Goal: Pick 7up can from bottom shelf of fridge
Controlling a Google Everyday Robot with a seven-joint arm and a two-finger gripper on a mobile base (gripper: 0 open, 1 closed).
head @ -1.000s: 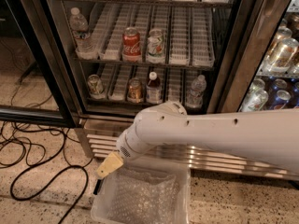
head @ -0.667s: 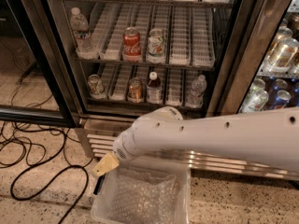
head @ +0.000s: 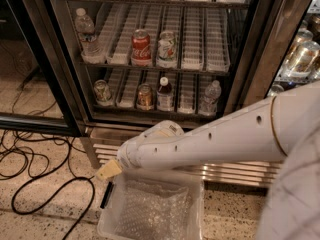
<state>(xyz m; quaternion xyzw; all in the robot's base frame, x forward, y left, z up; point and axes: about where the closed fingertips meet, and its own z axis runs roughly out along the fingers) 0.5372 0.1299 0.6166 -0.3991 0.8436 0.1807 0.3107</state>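
Note:
The fridge point(head: 250, 59) stands open, its black-framed glass door point(head: 35, 74) swung out to the left. On the bottom shelf point(head: 186, 91) the 7up can point(head: 102, 91) stands upright in the far left lane, dull green and silvery. My gripper point(head: 108, 170) is at the end of the white arm point(head: 210, 139), low in front of the fridge's ribbed steel base point(head: 235, 171) and above a plastic bin. It is below and slightly right of the can, well apart from it, and holds nothing that I can see.
On the bottom shelf also stand an orange-brown can point(head: 145, 96), a dark bottle point(head: 164, 94) and a water bottle point(head: 211, 98). The rack above holds a red cola can point(head: 141, 46), a white-and-green can point(head: 166, 47) and a water bottle point(head: 86, 34). A clear bin point(head: 155, 206) and black cables point(head: 45, 184) lie on the floor.
The gripper end of the arm has drifted a little to the left and down. The cans and bottles have not moved.

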